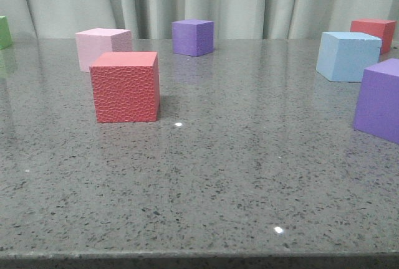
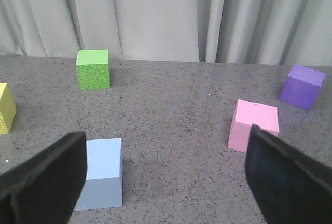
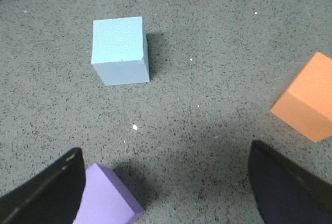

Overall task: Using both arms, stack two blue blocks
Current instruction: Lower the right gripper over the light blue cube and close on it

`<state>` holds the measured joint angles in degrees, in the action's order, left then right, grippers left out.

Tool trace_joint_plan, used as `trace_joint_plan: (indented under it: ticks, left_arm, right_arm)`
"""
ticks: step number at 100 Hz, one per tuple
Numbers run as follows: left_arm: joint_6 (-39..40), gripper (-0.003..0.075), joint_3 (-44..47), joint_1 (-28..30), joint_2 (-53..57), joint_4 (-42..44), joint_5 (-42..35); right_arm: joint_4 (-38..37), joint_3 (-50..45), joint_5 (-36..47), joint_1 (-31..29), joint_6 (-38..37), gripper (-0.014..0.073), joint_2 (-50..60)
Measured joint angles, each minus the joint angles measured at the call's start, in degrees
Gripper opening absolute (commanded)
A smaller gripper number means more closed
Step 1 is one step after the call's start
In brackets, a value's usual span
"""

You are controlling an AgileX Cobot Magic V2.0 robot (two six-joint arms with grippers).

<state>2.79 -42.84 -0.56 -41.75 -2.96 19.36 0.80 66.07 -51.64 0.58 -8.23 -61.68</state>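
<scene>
One pale blue block [image 1: 346, 55] stands at the right of the table in the front view. In the right wrist view the same kind of blue block [image 3: 119, 50] sits on the table well ahead of my right gripper [image 3: 166, 187], which is open with a purple block showing beside its left finger. A second blue block [image 2: 102, 172] shows in the left wrist view, close beside one finger [image 2: 44, 182] of my open left gripper [image 2: 166, 182], which holds nothing. Neither arm shows in the front view.
A red cube [image 1: 125, 86], pink cube [image 1: 101, 47] and purple cube [image 1: 192, 37] stand left of centre. Another purple cube [image 1: 380, 98] and red cube [image 1: 374, 32] stand right. A purple cube [image 3: 106, 198] lies by my right gripper's left finger, an orange cube [image 3: 307, 98] nearby. Green [image 2: 93, 69] and yellow [image 2: 5, 107] cubes.
</scene>
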Motion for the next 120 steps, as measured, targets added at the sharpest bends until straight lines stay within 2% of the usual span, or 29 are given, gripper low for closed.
trace_joint_plan:
  ticks: [39,67,88,120]
  left_arm:
    - [0.1,0.0585,0.0,0.1,-0.5,0.0,0.3]
    - [0.1,0.0585,0.0,0.1,-0.5,0.3,0.3]
    - [0.1,0.0585,0.0,0.1,-0.5,0.3,0.3]
    - [0.1,0.0585,0.0,0.1,-0.5,0.3,0.3]
  right_arm:
    - [1.6,24.6,-10.7,2.7,0.6,0.0632,-25.0]
    - [4.4,38.2,-17.2,2.8,0.6,0.0632,-40.0]
    - [4.6,43.5,-18.9,2.8,0.7,0.0632,-47.2]
    - [5.1,44.2,-19.0,2.8,0.7,0.0632,-51.9]
